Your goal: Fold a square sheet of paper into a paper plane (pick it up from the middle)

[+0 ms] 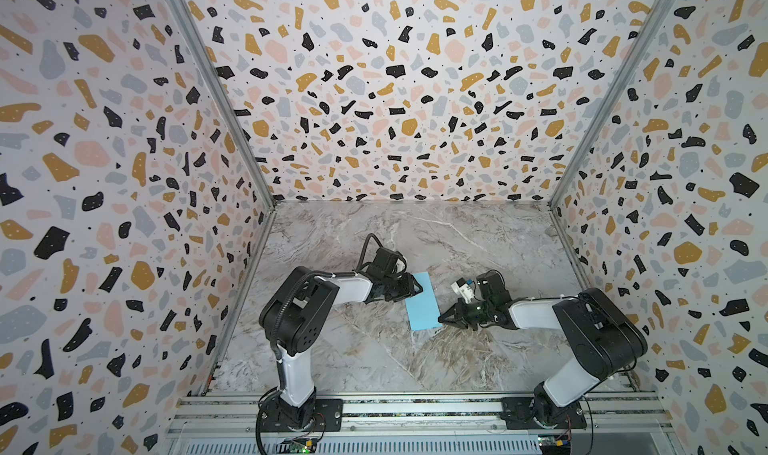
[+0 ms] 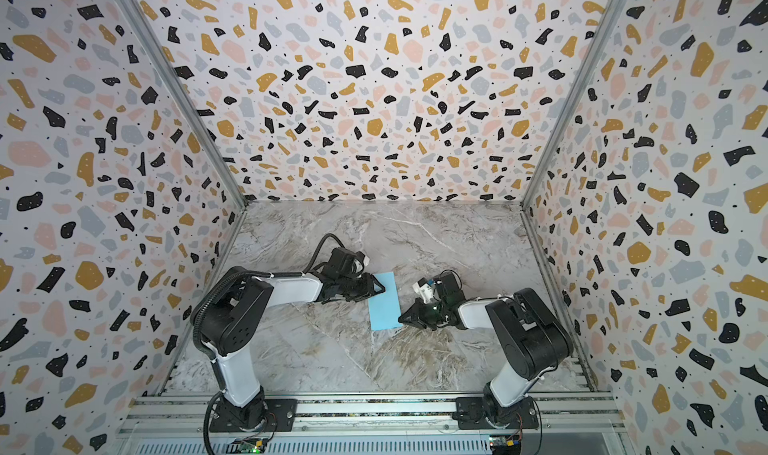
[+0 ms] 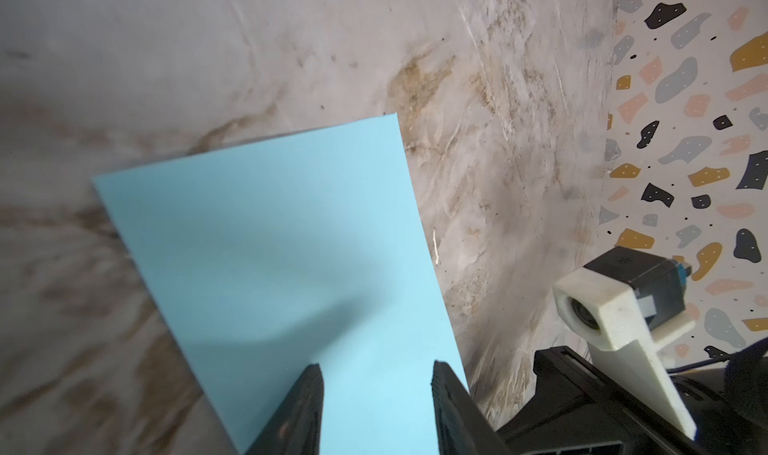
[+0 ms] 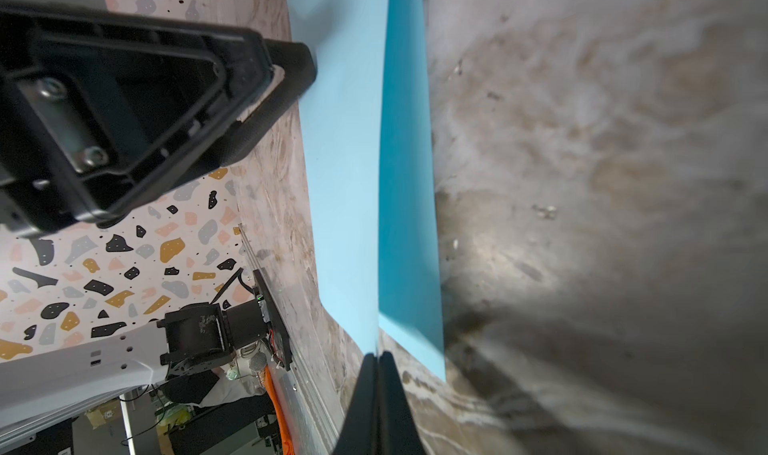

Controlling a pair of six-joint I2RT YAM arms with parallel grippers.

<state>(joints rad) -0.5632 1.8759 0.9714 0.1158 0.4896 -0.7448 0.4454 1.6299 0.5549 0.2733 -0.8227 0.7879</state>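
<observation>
Square sheet of paper (image 1: pixel 422 303), edge in right gripper (image 1: pixel 441 319), open table (image 1: pixel 415 232) around.

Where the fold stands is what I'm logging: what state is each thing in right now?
paper: folded in half, two layers; upper layer seems lifted along one long edge.
left gripper: open, tips over the paper.
right gripper: shut on the paper's edge.
</observation>
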